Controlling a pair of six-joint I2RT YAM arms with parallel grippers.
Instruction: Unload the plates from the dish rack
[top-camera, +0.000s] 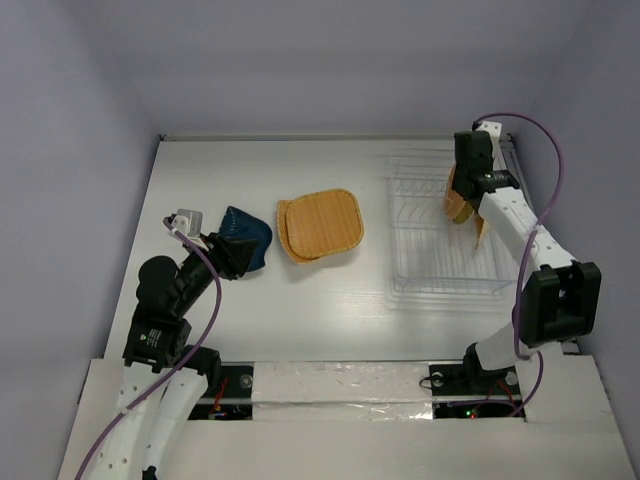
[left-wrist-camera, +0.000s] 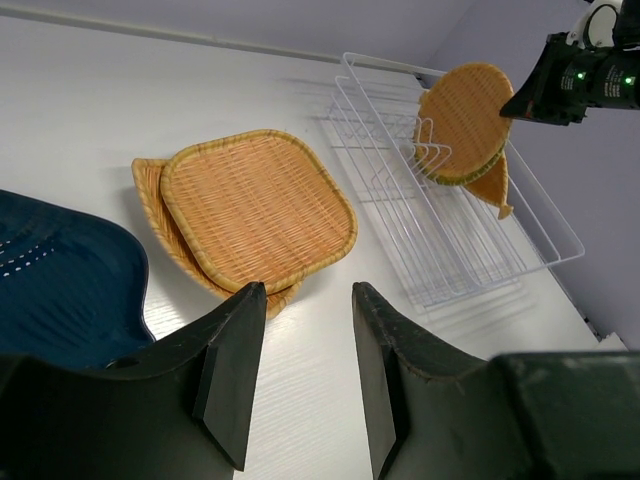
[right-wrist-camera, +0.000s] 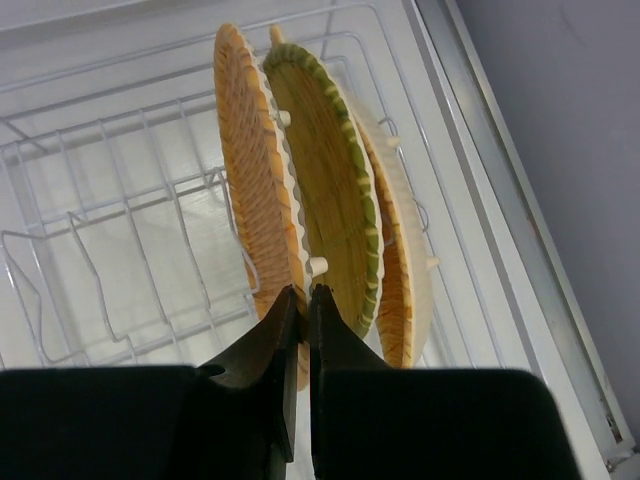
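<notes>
- The right hand (right-wrist-camera: 305, 296) is clenched to a thin slit, and the rim of the tan plate (right-wrist-camera: 250, 180) runs into that slit, so it appears to grip that plate by a narrow bit of edge. With so small a hold, the plate could swivel or slide out once its weight comes off the wires.
- Just beside it, nearly touching, stands a green-edged plate (right-wrist-camera: 328, 190), with a third plate (right-wrist-camera: 402, 290) behind that. All three stand on edge in the rack (top-camera: 440, 288), at its far right side. A lift that leans sideways could drag or tip the green-edged one, and that in turn could knock over the third.
- The upright wire prongs hold the plates' lower edges. Pulling at an angle rather than straight up could snag the plate and shift the light rack on the table (left-wrist-camera: 100, 90).
- Two plates (left-wrist-camera: 255, 205) lie stacked in the middle of the table, the upper one skewed. A hard landing on top could push the pile askew.
- The left hand (left-wrist-camera: 307, 292) is released and holds nothing. The blue plate (left-wrist-camera: 60, 290) lies just beside it, so a careless sweep might nudge that plate toward the table edge.
</notes>
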